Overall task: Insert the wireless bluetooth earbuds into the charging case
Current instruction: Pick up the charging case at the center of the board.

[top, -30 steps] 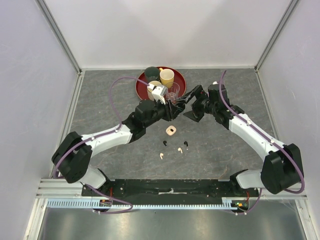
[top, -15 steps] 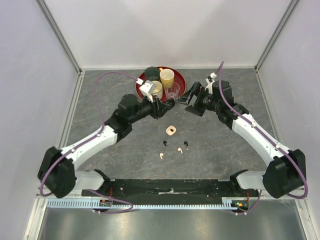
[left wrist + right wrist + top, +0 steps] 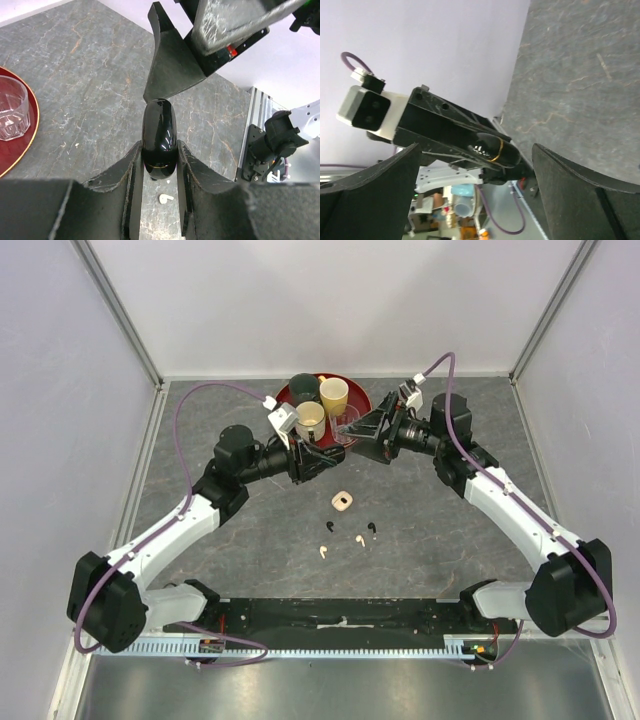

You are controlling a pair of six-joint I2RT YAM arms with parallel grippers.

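Fingers (image 3: 196,172) of the left gripper (image 3: 159,152) are clamped tight on a glossy black case (image 3: 159,131), pill-shaped with a thin gold line round it, so that one is definitely held. It's gripped by its lower end, and the rounded top is left poking out past the fingertips.

On the right gripper (image 3: 475,150) the fingers (image 3: 580,197) are spread wide and nothing is pinched. From the right wrist, the black case is framed in the gap between them, with no contact to be made out. From the left wrist, one right finger is seen at 12 o'clock of the case, very close. Whether it's touching can't be told.

From the top, both grippers are found nose to nose at the 6 o'clock edge of a red tray (image 3: 366,400), which is loaded with three cups (image 3: 334,393) and a clear glass (image 3: 347,423).

A cream case (image 3: 342,502) is lying on the grey table (image 3: 450,500), at 6 o'clock from the grippers. All four earbuds are scattered on the table just below it, none in a case:
- one black earbud (image 3: 329,526) at 7 o'clock of it
- another black earbud (image 3: 372,528) at 5 o'clock
- a white earbud (image 3: 359,539) between those two, a bit nearer
- a second white earbud (image 3: 323,551) nearest the arm bases
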